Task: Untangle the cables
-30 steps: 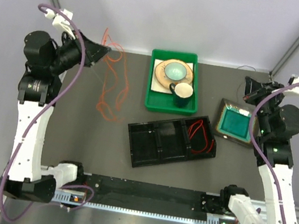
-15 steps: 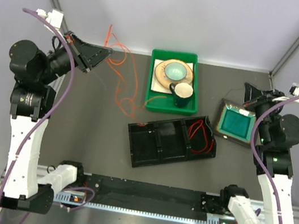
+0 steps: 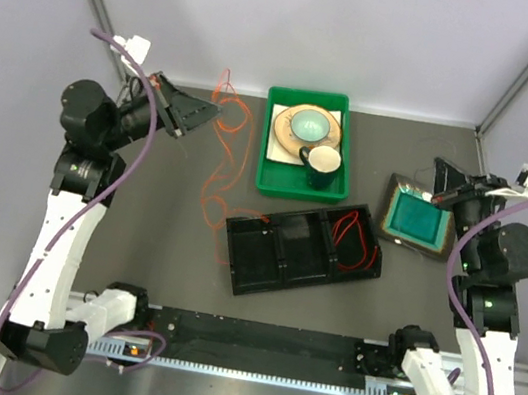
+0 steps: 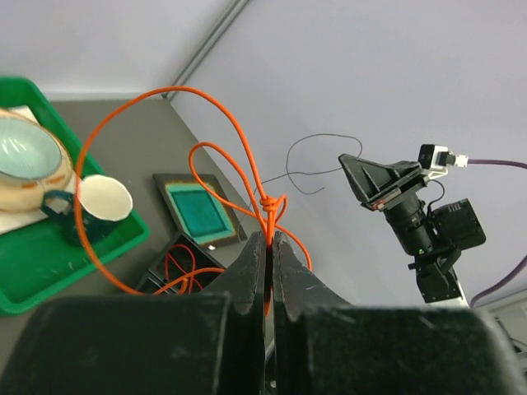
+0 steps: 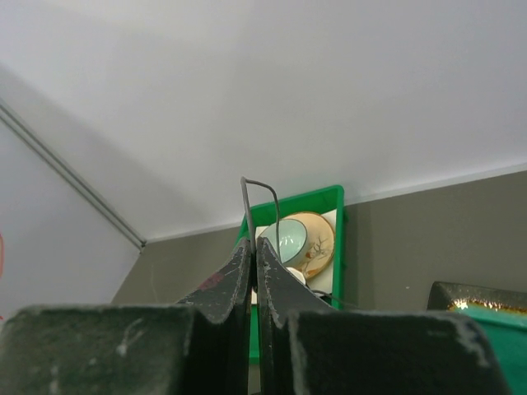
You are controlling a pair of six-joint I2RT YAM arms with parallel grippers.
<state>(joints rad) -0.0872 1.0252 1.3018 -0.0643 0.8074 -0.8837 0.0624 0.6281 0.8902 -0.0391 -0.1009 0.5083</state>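
Observation:
My left gripper point(image 3: 214, 107) is raised over the table's back left and shut on the orange cable point(image 3: 217, 164). The cable hangs in loops down to the black tray point(image 3: 264, 258). In the left wrist view the jaws point(image 4: 269, 237) pinch it just below a knot, with big loops of orange cable point(image 4: 239, 140) above. A red cable point(image 3: 354, 235) lies coiled in the tray's right compartment. My right gripper point(image 3: 440, 166) is raised at the right and shut point(image 5: 254, 243) on a thin grey cable point(image 5: 246, 196), which also shows as a fine curl in the left wrist view point(image 4: 317, 138).
A green bin point(image 3: 339, 185) at the back centre holds a plate with a bowl point(image 3: 309, 122) and a dark mug point(image 3: 321, 164). A square teal dish point(image 3: 415, 215) sits below the right gripper. Grey walls and corner posts enclose the table.
My left gripper has swung right and inward with the orange cable, dragging its loops toward the green bin and the tray. My right arm has shifted slightly toward the table's front, still holding the grey cable.

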